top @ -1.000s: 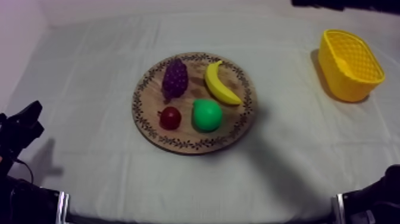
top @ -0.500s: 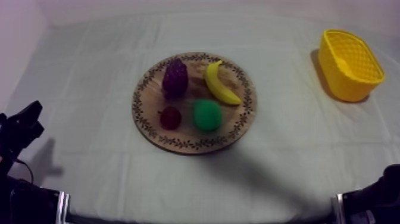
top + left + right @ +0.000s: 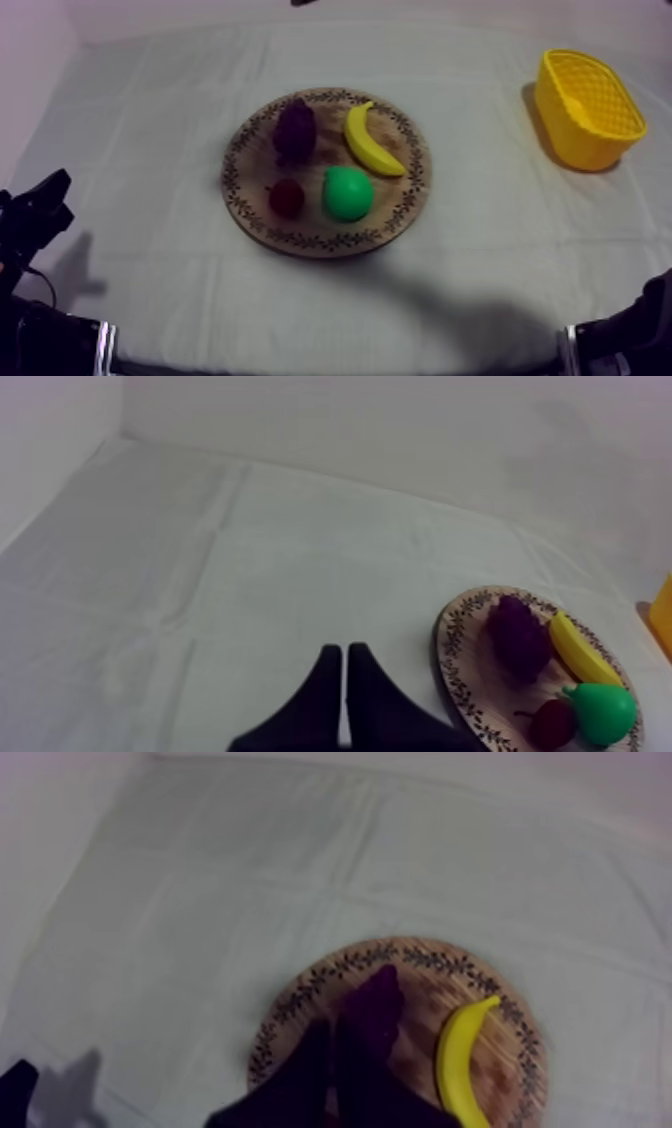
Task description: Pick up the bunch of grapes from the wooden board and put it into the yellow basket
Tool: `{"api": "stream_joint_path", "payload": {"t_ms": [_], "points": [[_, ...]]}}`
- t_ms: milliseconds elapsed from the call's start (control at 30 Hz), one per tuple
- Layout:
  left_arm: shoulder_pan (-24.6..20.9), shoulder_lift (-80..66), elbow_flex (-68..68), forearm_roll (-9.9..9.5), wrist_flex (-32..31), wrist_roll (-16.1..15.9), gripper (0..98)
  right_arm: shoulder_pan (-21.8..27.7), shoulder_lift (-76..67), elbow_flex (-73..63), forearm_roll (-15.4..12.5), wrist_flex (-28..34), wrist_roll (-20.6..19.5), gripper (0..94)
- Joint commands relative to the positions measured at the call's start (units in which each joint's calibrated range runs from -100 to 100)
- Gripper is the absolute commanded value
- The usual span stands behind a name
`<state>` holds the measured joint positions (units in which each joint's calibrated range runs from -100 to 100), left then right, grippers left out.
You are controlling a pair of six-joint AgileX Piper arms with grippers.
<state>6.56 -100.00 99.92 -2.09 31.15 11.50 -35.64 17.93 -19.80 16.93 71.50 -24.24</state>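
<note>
You'll find the grapes (image 3: 295, 130) lying on the wooden board (image 3: 330, 243) at the middle of the table, with the banana (image 3: 370, 142) just beside them and the small red fruit (image 3: 286, 198) and pear (image 3: 347, 193) nearer you. The right gripper (image 3: 335, 1027) hangs over the board by the grapes, fingers pressed together on nothing. The left gripper (image 3: 344, 652), likewise closed and empty, sits over bare cloth. The yellow basket (image 3: 590, 140) stands well apart at the right.

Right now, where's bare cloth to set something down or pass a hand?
Free: the wide strip of cloth between the wooden board and the yellow basket; the cloth between the board and the left gripper; the strip in front of the board. Crowded: the board itself, where the bunch of grapes, banana, pear and small red fruit sit close together.
</note>
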Motion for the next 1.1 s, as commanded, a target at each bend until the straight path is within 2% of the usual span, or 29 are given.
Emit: {"api": "stream_joint_path", "payload": {"t_ms": [0, 367, 467, 667, 867, 967, 1067], "points": [[-0.01, 0.00, -0.04, 0.01, -0.03, 0.00, 0.1, -0.02, 2.14, -0.03, 0.32, 1.33, -0.31, 0.3], [-0.01, 0.00, -0.04, 0.01, -0.03, 0.00, 0.1, 0.04, 8.52, -0.19, -0.38, 4.13, -1.94, 0.3], [-0.01, 0.00, -0.04, 0.01, -0.03, 0.00, 0.1, 0.17, 9.58, -0.05, -0.80, 3.25, -2.08, 3.5], [-0.01, 0.00, -0.04, 0.01, -0.03, 0.00, 0.1, 0.72, 10.70, 0.68, -1.98, 0.24, -1.87, 25.3], [-0.01, 0.00, -0.04, 0.01, -0.03, 0.00, 0.1, 1.20, 10.85, 1.89, -3.47, -2.32, -2.35, 54.1], [-0.01, 0.00, -0.04, 0.01, -0.03, 0.00, 0.1, 1.29, 10.87, 2.30, -3.88, -3.10, -2.30, 61.9], [-0.01, 0.00, -0.04, 0.01, -0.03, 0.00, 0.1, 1.32, 11.08, 2.44, -4.00, -3.55, -2.41, 65.9]]}}
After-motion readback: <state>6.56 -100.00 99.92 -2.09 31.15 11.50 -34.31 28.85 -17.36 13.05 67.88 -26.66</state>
